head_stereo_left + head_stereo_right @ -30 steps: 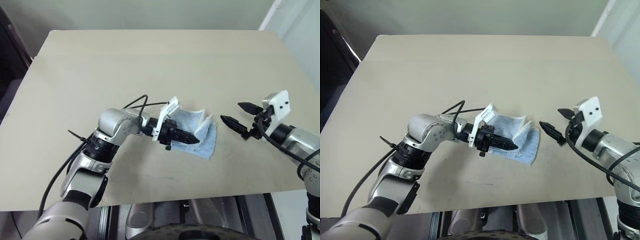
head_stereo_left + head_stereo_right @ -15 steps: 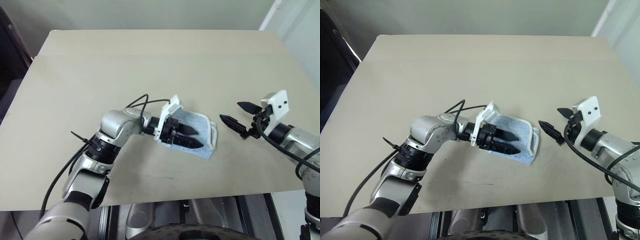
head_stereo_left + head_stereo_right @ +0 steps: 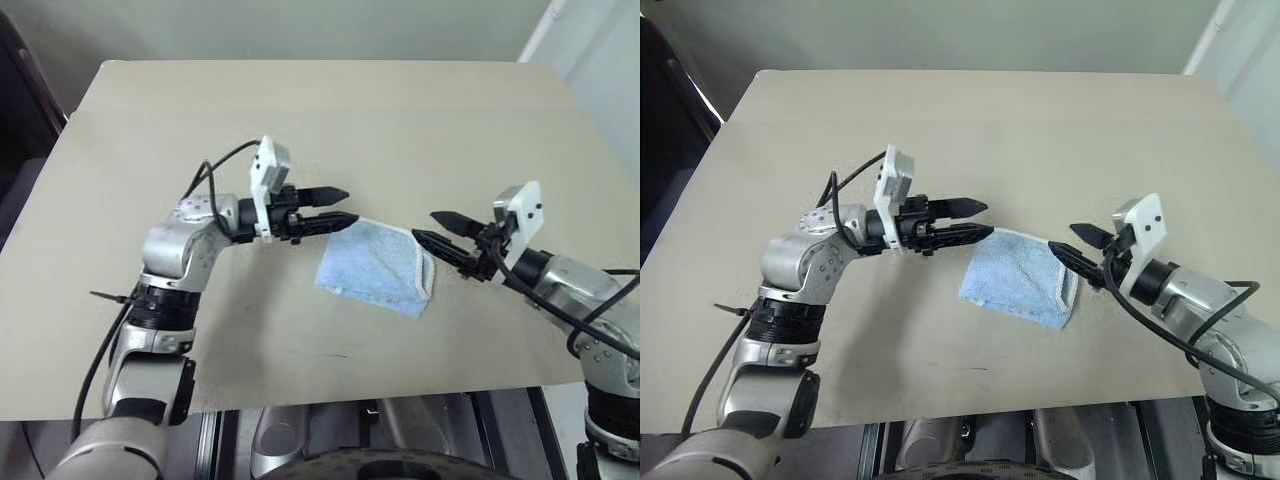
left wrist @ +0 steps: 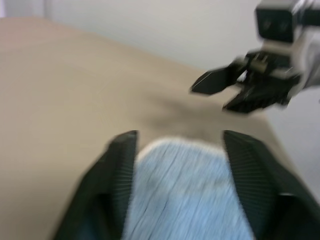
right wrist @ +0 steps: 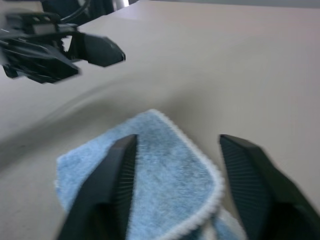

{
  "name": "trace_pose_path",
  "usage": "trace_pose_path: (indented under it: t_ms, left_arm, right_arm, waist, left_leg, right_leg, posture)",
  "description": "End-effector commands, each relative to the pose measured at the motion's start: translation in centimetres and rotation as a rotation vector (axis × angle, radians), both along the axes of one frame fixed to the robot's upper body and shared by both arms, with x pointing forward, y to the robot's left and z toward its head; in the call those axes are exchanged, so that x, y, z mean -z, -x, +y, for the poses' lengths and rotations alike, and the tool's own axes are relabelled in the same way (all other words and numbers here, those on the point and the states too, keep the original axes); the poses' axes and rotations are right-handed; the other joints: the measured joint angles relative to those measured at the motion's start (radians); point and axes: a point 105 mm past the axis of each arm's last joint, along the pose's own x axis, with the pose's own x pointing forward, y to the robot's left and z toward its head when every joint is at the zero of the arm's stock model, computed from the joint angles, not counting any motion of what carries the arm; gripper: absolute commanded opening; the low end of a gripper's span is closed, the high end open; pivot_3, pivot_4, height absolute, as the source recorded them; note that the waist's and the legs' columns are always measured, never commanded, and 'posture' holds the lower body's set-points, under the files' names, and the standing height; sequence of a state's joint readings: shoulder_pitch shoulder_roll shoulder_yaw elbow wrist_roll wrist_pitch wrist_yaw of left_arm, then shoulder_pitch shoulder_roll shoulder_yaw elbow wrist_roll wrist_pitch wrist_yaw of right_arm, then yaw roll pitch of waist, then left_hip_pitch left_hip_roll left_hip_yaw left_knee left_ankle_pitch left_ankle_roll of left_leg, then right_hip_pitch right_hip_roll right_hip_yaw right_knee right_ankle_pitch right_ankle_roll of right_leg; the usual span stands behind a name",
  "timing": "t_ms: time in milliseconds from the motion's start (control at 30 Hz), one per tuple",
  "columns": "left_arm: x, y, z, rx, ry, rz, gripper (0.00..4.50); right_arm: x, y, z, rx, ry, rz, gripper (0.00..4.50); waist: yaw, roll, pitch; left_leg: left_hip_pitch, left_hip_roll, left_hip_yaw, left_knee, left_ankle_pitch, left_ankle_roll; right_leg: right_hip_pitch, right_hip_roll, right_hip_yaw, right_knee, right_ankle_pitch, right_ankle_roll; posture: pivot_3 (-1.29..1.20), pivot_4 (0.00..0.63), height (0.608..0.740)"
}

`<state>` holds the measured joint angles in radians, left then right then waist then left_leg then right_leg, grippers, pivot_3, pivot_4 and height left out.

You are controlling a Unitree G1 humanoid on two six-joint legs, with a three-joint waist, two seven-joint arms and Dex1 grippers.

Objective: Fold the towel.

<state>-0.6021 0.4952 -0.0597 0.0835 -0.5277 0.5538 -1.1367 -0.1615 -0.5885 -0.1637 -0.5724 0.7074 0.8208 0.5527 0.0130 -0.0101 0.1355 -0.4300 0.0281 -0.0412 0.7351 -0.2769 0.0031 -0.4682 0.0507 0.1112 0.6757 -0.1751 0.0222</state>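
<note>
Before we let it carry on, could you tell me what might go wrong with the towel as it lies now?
1. The towel lies folded but uneven, its white hem bulging at the right edge; the fold may spring open.
2. The right claw hangs open at that edge and could snag the hem.
3. The left claw, open by the far corner, could drag the top layer.

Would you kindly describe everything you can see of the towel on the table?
The towel is small, light blue, fluffy terry cloth with a thin white hem. It lies folded into a compact layered rectangle, flat on the beige table, with the white-edged layers showing at its right end. Nothing grips it; it lies between both open hands.
</note>
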Motion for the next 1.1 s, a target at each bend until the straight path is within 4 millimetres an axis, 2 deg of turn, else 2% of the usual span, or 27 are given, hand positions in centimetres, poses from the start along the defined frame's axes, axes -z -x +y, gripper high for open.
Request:
trace_pose_path:
  t_ms: [33,133,200,333,467,600,800,900,1100]
  left_arm:
    - [1.0,0.6,-0.1,0.041,-0.033,-0.073,1.81]
    - [1.7,0.9,-0.7,0.056,-0.027,-0.073,0.73]
    - [2.1,0.6,-1.4,0.048,-0.021,-0.098,0.03]
    - [3.5,-0.7,-2.7,-0.009,-0.039,-0.151,0.03]
    - [5.2,-0.5,-3.8,0.022,-0.068,-0.17,0.03]
    - [6.7,0.1,-4.3,0.056,-0.102,-0.161,0.03]
    - [8.3,0.7,-4.0,0.084,-0.154,-0.164,0.03]
    - [8.5,0.8,-4.2,0.096,-0.15,-0.153,0.03]
    - [6.9,0.7,-4.3,0.098,-0.066,-0.174,0.03]
  right_arm:
    - [-0.8,0.0,1.4,-0.04,-0.02,-0.033,1.6]
    - [-0.7,-0.1,2.0,-0.056,-0.028,-0.026,0.47]
    - [-0.5,-0.3,2.6,-0.065,-0.039,-0.018,0.0]
    - [0.5,-0.7,3.5,-0.055,-0.072,0.023,0.0]
    - [2.0,-0.7,4.1,-0.036,-0.08,0.071,0.0]
    - [4.5,-1.0,3.4,0.04,-0.063,0.14,0.0]
    - [7.9,0.1,2.5,0.101,-0.007,0.222,0.0]
    - [8.2,-0.1,2.4,0.129,-0.011,0.225,0.0]
    - [6.6,-1.0,1.6,0.142,-0.049,0.185,0.0]
  waist:
    - [0.0,0.0,0.0]
    - [0.001,0.0,0.0]
    - [0.001,0.0,0.0]
    - [0.0,0.0,0.0]
    - [-0.001,0.0,0.0]
    - [0.0,0.0,0.0]
    - [-0.001,0.0,0.0]
    - [-0.004,0.0,0.0]
    - [-0.004,0.0,0.0]
  left_leg:
    - [0.0,0.0,0.0,0.0,0.0,0.0]
    - [-0.001,0.0,-0.001,0.0,0.0,0.001]
    - [-0.002,0.0,-0.001,0.0,0.0,0.001]
    - [-0.002,0.0,-0.001,0.0,0.0,0.001]
    - [-0.003,0.0,-0.001,0.0,-0.001,0.001]
    - [-0.005,0.0,-0.001,0.0,-0.001,0.001]
    - [-0.005,0.0,-0.001,0.001,-0.001,0.002]
    - [-0.005,0.0,-0.001,0.001,-0.001,0.002]
    - [-0.005,0.0,-0.001,0.001,-0.001,0.002]
  right_leg:
    - [0.0,0.0,0.0,0.0,0.0,0.0]
    - [0.0,0.0,0.0,0.0,0.0,0.0]
    - [-0.001,0.0,0.0,-0.001,0.0,0.0]
    - [-0.001,0.0,0.0,-0.001,0.001,-0.001]
    - [-0.002,0.0,0.0,-0.001,0.001,0.0]
    - [-0.003,0.0,0.0,-0.001,0.002,0.002]
    - [-0.003,-0.001,0.0,-0.002,0.002,0.001]
    - [-0.003,-0.001,0.0,-0.002,0.002,0.001]
    - [-0.002,-0.001,0.0,-0.003,0.002,0.001]
  posture:
    - [0.0,0.15,0.703]
    - [0.0,0.15,0.703]
    - [0.0,0.15,0.703]
    - [0.0,0.15,0.703]
    - [0.0,0.15,0.703]
    - [0.0,0.15,0.703]
    - [0.0,0.15,0.703]
    - [0.0,0.15,0.703]
    - [0.0,0.15,0.703]
